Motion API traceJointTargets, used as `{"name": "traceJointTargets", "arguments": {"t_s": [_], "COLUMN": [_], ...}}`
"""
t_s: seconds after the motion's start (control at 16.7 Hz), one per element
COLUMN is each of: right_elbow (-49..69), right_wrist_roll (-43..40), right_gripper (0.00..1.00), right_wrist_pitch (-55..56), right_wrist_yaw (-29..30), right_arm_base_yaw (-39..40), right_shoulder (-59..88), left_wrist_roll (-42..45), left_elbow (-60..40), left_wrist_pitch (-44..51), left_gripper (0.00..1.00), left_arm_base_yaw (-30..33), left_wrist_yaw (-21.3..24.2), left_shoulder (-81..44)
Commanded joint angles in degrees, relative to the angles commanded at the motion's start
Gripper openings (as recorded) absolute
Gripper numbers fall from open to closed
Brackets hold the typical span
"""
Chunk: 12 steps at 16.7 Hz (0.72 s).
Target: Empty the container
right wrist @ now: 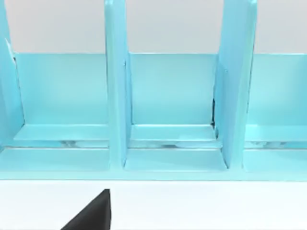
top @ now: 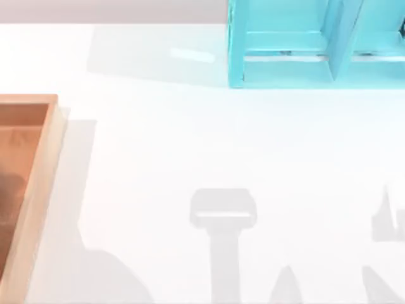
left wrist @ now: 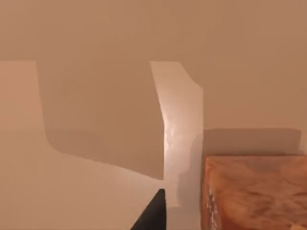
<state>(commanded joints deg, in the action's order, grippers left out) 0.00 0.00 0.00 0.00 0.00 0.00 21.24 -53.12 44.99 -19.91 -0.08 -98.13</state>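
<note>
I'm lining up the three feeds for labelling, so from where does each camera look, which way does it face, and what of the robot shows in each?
Top view: above the table, looking down on the container at the left edge and the turquoise shelf unit at the far right; only arm shadows show.
Left wrist view: on the left arm, facing a smooth tan surface with a reddish-brown item; a dark gripper tip shows.
Right wrist view: on the right arm, facing the shelf unit's compartments; a dark gripper tip shows.
Shared: shelf between top and right wrist.
</note>
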Motion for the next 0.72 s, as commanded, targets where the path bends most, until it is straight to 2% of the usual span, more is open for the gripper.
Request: {"name": "traceJointTargets", "arguments": {"t_s": [0.36,0.72], "right_elbow": [0.00,0.00], "right_wrist_roll": [0.00,0.00], "right_gripper": [1.00,1.00], "right_wrist_pitch": [0.00,0.00], "right_wrist_yaw": [0.00,0.00], "right_arm_base_yaw": [0.00,0.00], "right_shoulder": [0.00,0.00], "left_wrist_roll": [0.00,0.00], "left_elbow": [0.00,0.00], "left_wrist_pitch": [0.00,0.00], "left_gripper": [0.02,0.00], "left_arm_base_yaw": [0.00,0.00], "left_wrist_yaw": [0.00,0.00], "left_shoulder": [0.00,0.00]}}
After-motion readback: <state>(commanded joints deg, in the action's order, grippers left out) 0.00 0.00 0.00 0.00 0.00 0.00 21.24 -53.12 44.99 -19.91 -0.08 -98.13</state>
